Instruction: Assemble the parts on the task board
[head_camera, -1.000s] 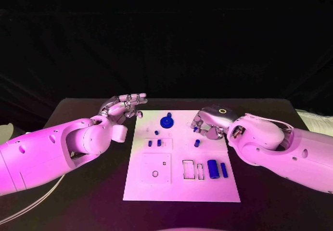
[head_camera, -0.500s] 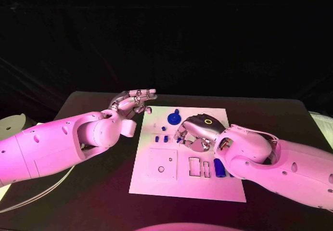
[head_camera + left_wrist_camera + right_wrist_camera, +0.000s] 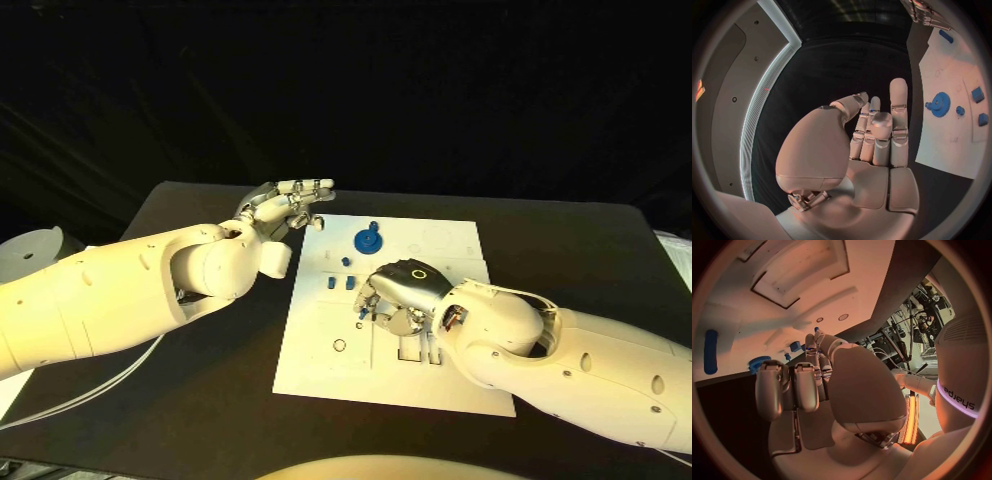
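The white task board (image 3: 447, 245) lies in the middle of the black table. A blue gear (image 3: 368, 240) sits near its far edge, and two small blue parts (image 3: 340, 283) stand side by side closer in. My right hand (image 3: 400, 293) hovers over the board's middle with fingers curled down, pinching a small blue part (image 3: 361, 312) at its fingertips; the part also shows in the right wrist view (image 3: 816, 330). My left hand (image 3: 289, 205) hangs beyond the board's far left corner, fingers pointing right and holding nothing (image 3: 876, 135). The right arm hides the board's right side.
A square recess with a small hole (image 3: 338, 346) and narrow slots (image 3: 411, 350) lie on the board's near half. A blue cylinder (image 3: 711, 351) lies on the board. A white cable (image 3: 80, 405) runs along the table's left side, past a pale object (image 3: 29, 248).
The head camera has shifted. My right hand has moved from the board's right edge to over its middle, carrying the small blue part with it. The left hand stays by the far left corner.
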`<action>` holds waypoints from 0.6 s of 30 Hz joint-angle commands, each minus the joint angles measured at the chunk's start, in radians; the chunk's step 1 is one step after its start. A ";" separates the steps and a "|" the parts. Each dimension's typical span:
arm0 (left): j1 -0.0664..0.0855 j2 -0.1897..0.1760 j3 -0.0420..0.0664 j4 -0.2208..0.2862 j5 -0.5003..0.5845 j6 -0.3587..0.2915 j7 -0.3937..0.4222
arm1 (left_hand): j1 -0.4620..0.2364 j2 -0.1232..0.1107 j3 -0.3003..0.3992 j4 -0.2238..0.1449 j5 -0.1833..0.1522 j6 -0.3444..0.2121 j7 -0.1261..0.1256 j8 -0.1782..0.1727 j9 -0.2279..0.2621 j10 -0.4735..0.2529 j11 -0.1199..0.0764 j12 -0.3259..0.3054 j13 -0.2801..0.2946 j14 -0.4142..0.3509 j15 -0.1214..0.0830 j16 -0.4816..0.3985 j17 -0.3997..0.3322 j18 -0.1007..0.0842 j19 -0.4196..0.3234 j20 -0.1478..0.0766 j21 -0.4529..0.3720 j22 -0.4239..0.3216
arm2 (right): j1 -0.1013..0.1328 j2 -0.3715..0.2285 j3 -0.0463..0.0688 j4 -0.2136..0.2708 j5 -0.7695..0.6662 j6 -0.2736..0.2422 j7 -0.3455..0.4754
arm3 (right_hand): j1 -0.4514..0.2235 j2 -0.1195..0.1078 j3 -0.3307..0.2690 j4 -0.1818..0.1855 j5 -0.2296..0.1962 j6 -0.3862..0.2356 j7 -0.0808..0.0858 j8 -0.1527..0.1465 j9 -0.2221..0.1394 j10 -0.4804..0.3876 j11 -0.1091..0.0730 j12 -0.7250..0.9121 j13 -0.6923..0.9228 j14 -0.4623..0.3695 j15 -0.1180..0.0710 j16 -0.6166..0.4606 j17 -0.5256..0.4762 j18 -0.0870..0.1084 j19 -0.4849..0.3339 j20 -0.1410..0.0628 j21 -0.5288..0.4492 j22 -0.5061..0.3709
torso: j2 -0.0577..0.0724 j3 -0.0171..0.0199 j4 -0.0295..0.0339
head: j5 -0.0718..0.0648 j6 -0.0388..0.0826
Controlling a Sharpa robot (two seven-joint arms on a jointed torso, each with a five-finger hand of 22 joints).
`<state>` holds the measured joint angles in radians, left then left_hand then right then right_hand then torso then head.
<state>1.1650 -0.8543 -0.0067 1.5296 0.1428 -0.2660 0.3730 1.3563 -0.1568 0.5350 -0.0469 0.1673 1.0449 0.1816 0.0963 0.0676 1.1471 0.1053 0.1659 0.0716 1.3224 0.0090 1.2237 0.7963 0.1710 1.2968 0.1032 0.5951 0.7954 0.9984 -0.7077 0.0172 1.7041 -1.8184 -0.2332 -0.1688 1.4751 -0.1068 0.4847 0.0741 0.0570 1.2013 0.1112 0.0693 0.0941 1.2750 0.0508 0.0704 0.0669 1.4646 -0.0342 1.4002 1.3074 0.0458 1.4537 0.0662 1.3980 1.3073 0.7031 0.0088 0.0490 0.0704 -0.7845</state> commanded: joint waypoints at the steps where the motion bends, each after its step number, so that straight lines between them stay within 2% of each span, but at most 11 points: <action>1: 0.000 0.002 0.001 0.003 0.004 0.019 0.002 | 0.002 0.007 -0.005 -0.004 -0.003 -0.001 0.000 0.001 -0.001 -0.006 -0.002 0.004 -0.001 -0.006 0.002 -0.004 -0.001 0.010 -0.005 0.001 -0.007 -0.001 | -0.005 0.005 -0.001 -0.005 -0.002 0.035 0.014 | -0.007 0.000 0.004 -0.002 0.002 0.001 0.006 0.002 0.001 0.003 0.000 -0.006 0.000 0.067 0.004 0.003 0.038 0.013 0.003 0.003 0.002 0.006 | 0.000 0.0009 -0.0006 | 0.001 -0.002; 18: 0.000 0.002 0.000 0.002 0.004 0.022 0.000 | 0.002 0.007 -0.005 -0.004 -0.003 -0.001 0.000 0.001 -0.001 -0.006 -0.002 0.004 -0.001 -0.006 0.002 -0.004 -0.001 0.010 -0.005 0.001 -0.007 -0.001 | -0.011 0.017 -0.005 -0.015 -0.008 0.065 0.007 | -0.011 0.000 0.005 -0.003 0.002 0.001 0.007 0.002 0.002 0.003 0.002 -0.006 0.000 0.067 0.006 0.004 0.038 0.013 0.002 0.005 0.002 0.006 | 0.000 0.0005 -0.0006 | 0.000 -0.006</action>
<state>1.1650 -0.8542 -0.0070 1.5293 0.1430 -0.2643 0.3706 1.3563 -0.1568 0.5350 -0.0468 0.1673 1.0449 0.1816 0.0963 0.0677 1.1472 0.1053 0.1659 0.0715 1.3224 0.0091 1.2238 0.7965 0.1710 1.2968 0.1032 0.5951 0.7955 0.9895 -0.6918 0.0136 1.6912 -1.8169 -0.1929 -0.1632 1.4750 -0.1071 0.4845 0.0743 0.0579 1.2018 0.1118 0.0680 0.0958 1.2750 0.0513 0.0704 0.0664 1.4646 -0.0342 1.4002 1.3073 0.0457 1.4537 0.0662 1.3980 1.3079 0.7031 0.0097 0.0484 0.0709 -0.7909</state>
